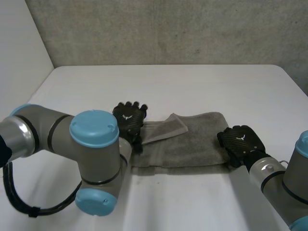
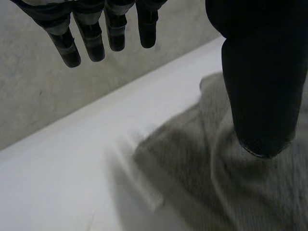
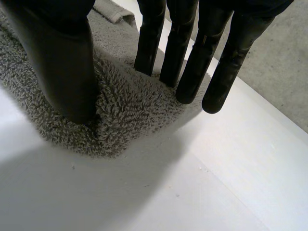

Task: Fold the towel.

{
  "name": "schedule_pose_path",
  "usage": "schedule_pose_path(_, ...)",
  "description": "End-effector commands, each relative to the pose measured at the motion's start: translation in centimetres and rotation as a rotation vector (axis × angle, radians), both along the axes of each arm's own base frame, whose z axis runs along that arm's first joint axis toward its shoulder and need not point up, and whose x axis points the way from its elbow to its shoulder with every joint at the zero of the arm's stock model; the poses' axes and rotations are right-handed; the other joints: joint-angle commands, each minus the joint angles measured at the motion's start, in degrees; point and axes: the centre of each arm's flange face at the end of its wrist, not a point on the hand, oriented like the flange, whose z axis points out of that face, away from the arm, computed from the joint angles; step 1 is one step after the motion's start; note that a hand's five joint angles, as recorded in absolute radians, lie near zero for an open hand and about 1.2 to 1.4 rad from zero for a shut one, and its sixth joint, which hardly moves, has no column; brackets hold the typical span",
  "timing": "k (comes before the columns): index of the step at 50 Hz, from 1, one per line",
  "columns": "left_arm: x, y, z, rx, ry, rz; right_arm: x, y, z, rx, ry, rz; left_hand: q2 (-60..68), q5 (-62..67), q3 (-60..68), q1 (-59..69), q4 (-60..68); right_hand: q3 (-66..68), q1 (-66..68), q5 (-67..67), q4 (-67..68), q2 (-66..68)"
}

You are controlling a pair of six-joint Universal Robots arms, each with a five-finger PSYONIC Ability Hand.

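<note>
Count: one towel, two hands, one white table.

Towel: grey terry, folded into a long strip, lying left to right across the middle of the table, nearer the near edge than the far wall. Lighter hem band turned up on top towards the left end. No label or print legible on it.

Left hand: at the towel's left end, back of the hand up. Small white mark on the back, not readable as letters. Seen from the left wrist: fingers straight and spread, hanging clear above the table with nothing in them. Thumb tip down on the towel pile, pressing only. No grasp.

Right hand: at the towel's right end, over the near right corner. Same small white mark on the back, also unreadable. Seen from the right wrist: thumb sunk into the pile, fingers straight, the two inner ones touching the towel and the two outer ones hanging past its edge over bare table. Corner of the towel humped up between thumb and fingers, so a loose pinch on that corner.

Both arms reaching in from the near side.
</note>
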Motion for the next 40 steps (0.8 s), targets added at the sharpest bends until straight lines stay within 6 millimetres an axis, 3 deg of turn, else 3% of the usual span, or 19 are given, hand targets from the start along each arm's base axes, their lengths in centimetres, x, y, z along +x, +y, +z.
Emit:
schedule_pose_path(1,-1.9,-0.2,0.3,-0.009,0.044,-0.127,0.0,0.1,-0.1,0.004,0.0,0.001,1.72,1.1,1.69,1.41,1.68,-0.11,-0.04,0.5,-0.02,-0.09)
schedule_pose_path(7,-3.4,0.0,-1.1,0.006,0.039,-0.183,0.0,0.1,-0.1,0.006,0.001,0.001,2.05,1.43,2.03,1.74,2.02,-0.11,-0.04,0.5,-0.02,-0.09)
schedule_pose_path(17,-5.4,-2.2,-3.3,0.007,0.036,-0.187,0.0,0.0,-0.5,0.014,0.004,0.001,2.56,1.94,2.53,2.25,2.52,0.06,0.12,0.67,0.14,0.07)
schedule_pose_path(24,-6.2,-4.6,-2.6,-0.045,0.074,-0.152,0.0,0.0,-0.6,0.017,0.012,0.004,5.24,4.62,5.21,4.93,5.2,0.39,0.46,1.0,0.48,0.41)
schedule_pose_path(26,-6.0,-5.4,-2.5,-0.058,0.081,-0.128,0.0,0.0,-0.7,0.014,0.017,0.006,6.6,5.98,6.57,6.28,6.56,0.39,0.46,1.0,0.48,0.41)
schedule_pose_path(28,-5.0,-7.4,-2.8,-0.072,0.075,-0.053,0.0,0.0,-0.7,0.012,0.024,0.008,7.44,6.82,7.41,7.13,7.4,0.56,0.63,1.17,0.65,0.58)
schedule_pose_path(31,-4.5,-8.2,-3.1,-0.074,0.068,-0.021,0.0,0.0,-0.9,0.015,0.035,0.014,7.77,7.15,7.75,7.46,7.74,1.23,1.3,1.84,1.32,1.25)
schedule_pose_path(40,-0.2,-11.9,-4.0,-0.066,-0.027,0.154,0.0,0.0,-1.0,0.015,0.035,0.011,7.94,7.32,7.92,7.63,7.91,2.75,2.81,3.36,2.83,2.76)
